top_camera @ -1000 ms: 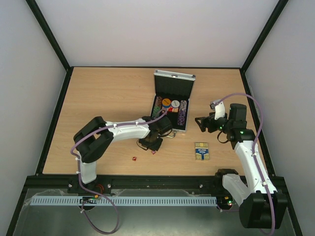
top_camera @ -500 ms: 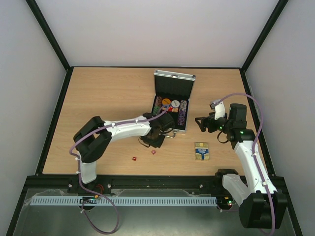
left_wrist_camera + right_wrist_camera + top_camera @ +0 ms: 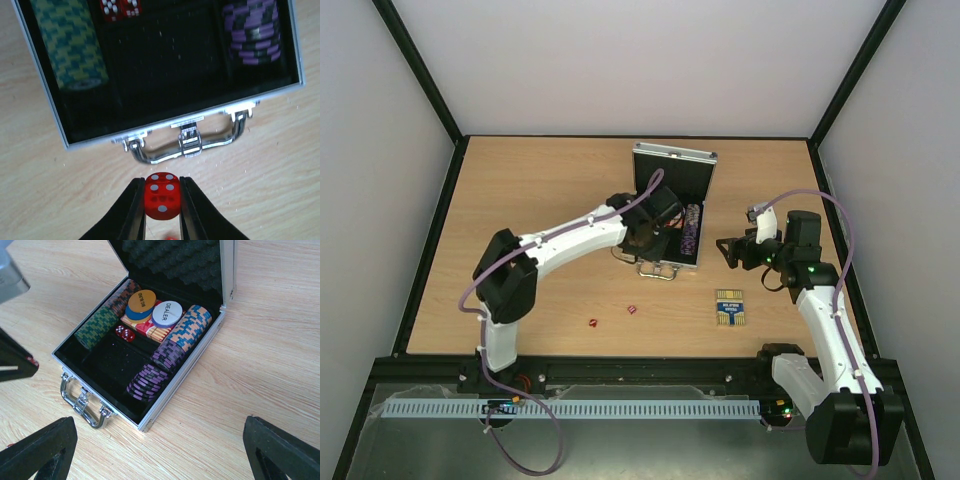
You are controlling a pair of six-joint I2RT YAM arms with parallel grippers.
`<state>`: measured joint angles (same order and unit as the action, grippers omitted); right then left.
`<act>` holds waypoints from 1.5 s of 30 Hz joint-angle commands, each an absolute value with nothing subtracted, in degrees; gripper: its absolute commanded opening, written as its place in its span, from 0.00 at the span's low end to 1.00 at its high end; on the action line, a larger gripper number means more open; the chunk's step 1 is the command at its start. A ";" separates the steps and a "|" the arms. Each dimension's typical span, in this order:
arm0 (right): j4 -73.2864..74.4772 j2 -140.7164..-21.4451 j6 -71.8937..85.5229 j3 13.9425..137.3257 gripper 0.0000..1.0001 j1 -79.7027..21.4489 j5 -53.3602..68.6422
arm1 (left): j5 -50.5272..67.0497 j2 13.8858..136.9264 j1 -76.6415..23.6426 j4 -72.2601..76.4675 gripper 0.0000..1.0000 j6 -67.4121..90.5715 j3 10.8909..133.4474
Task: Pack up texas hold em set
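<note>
Item: small silver aluminium case (image 3: 182, 376), black-lined, open, lid upright, on the wooden table (image 3: 540, 200); one metal handle (image 3: 190, 150) on its near side.

Contents: round multicoloured poker chips (image 3: 167, 355) lying on edge in two rows, one along each side wall. Between the rows are two tiny red dice in the case (image 3: 125, 333) and three round discs (image 3: 166, 313): orange, blue beneath it, and white marked DEALER.

Loose on the table: two red dice (image 3: 631, 309) near the front edge, and one blue-and-yellow card deck box (image 3: 730, 307) lying flat, apart from the case.

Left gripper (image 3: 161, 187): fingers pinched on one red die (image 3: 161, 200), above bare table just before the handle.

Right gripper (image 3: 725, 252): fingers spread wide, holding nothing, beside the case.
</note>
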<state>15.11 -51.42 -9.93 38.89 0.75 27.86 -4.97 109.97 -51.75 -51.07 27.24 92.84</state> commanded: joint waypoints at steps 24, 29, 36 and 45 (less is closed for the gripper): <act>15.73 -51.33 -10.46 37.95 0.92 0.97 27.64 | -8.13 132.46 -45.71 -45.82 0.13 22.71 113.53; 15.64 -51.33 -10.46 37.95 0.92 0.97 27.65 | -7.89 134.11 -45.44 -45.18 0.13 22.76 115.02; 15.66 -51.59 -10.46 37.91 0.92 0.97 27.71 | -6.97 136.46 -45.09 -44.63 0.13 22.76 117.46; 15.63 -51.59 -10.47 37.90 0.92 0.97 27.46 | -7.35 138.24 -45.09 -45.29 0.14 23.09 120.00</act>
<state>15.11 -51.44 -9.93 38.65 0.75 27.51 -6.90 137.32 -45.34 -44.45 23.35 118.17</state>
